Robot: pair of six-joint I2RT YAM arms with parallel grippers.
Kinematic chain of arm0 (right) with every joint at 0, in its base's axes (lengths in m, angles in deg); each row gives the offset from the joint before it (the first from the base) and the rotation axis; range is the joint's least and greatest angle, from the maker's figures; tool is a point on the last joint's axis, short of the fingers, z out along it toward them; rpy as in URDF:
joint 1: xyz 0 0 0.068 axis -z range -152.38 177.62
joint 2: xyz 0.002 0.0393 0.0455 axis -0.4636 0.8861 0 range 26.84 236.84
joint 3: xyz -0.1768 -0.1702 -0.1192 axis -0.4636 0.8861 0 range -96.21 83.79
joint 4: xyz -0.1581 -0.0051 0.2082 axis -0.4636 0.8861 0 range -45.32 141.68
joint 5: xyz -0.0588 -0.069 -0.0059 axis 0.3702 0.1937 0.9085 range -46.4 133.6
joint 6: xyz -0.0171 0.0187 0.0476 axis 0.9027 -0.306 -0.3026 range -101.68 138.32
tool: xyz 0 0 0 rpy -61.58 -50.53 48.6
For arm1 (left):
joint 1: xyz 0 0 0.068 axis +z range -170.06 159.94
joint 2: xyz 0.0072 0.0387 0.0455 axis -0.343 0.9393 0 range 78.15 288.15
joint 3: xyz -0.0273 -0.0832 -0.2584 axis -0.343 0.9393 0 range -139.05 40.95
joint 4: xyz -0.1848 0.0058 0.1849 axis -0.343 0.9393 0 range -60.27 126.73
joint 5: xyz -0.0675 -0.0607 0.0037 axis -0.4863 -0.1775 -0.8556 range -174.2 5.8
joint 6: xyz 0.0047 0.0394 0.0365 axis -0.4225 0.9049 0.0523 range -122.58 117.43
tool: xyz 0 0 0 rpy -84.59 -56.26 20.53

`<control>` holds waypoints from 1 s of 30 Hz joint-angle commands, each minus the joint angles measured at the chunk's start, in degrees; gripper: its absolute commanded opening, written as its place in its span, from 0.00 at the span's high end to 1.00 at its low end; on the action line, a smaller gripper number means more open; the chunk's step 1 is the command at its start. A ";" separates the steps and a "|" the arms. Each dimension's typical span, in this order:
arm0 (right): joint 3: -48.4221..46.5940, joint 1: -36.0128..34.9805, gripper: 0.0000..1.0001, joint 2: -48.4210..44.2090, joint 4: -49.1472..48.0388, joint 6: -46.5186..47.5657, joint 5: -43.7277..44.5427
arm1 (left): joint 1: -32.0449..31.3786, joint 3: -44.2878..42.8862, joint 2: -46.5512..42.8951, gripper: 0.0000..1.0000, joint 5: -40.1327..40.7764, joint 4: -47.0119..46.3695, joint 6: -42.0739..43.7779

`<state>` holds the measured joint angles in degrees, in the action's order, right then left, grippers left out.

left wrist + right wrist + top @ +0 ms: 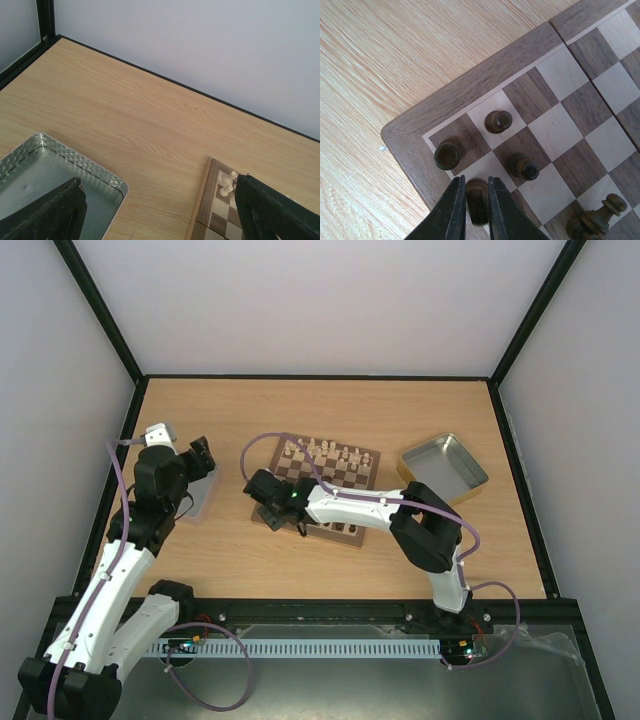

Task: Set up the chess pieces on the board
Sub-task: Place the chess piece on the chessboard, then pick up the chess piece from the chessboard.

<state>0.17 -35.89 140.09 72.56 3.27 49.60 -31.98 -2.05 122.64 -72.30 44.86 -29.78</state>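
Setting down: the dark piece [477, 196] stands on the board [485, 80], in the edge row by the near-left corner, one square along from the corner itself.
Right claw: the right claw [476, 181] is clenched on that dark piece, with its fingers snug on either side and no gap I can make out.
How I'd do it: get the base flat and centred on its square, ease the grip off gently, then lift straight up. Three dark neighbours [498, 121] stand really close, so any sideways drift probably knocks one over.
Rest of the board: cream pieces [325, 450] are lined up along the far side. From above, the near rows are mostly hidden under the arm.
Left claw: the left claw [157, 200] is spread wide, gripping nothing, hanging above the left tray.
Left tray: the left tray [82, 162] is grey metal and sits on the desk [150, 110] left of the board. The part I can see has nothing in it.
Right tray: the right tray [445, 468] is on the board's other side and looks bare inside too.
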 commanded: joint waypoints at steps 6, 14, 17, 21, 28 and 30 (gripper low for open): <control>-1.28 -0.40 0.77 -0.87 1.02 0.18 2.65 | 0.41 0.98 -0.46 0.17 0.06 -0.52 0.32; -0.45 0.00 0.75 -7.73 -0.18 -4.26 5.95 | 0.59 1.05 -0.46 0.17 -1.10 -0.94 0.39; -0.95 2.45 0.72 -8.86 2.10 -8.81 7.09 | 0.59 1.10 -0.56 0.17 -1.65 -1.14 0.48; 0.19 7.21 0.66 -9.15 4.95 -14.39 5.42 | 0.65 1.23 -0.57 0.17 -2.09 -1.29 0.57; 0.70 11.97 0.61 -4.52 8.03 -17.47 -0.70 | 0.61 1.45 -0.51 0.17 -2.67 -1.51 0.57; 0.24 12.23 0.61 -3.15 8.30 -17.41 -1.57 | 0.63 1.58 -0.29 0.17 -2.75 -1.60 0.50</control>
<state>0.41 -23.17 133.68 76.85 -12.07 50.78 -31.65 -1.29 122.64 -74.55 44.25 -29.78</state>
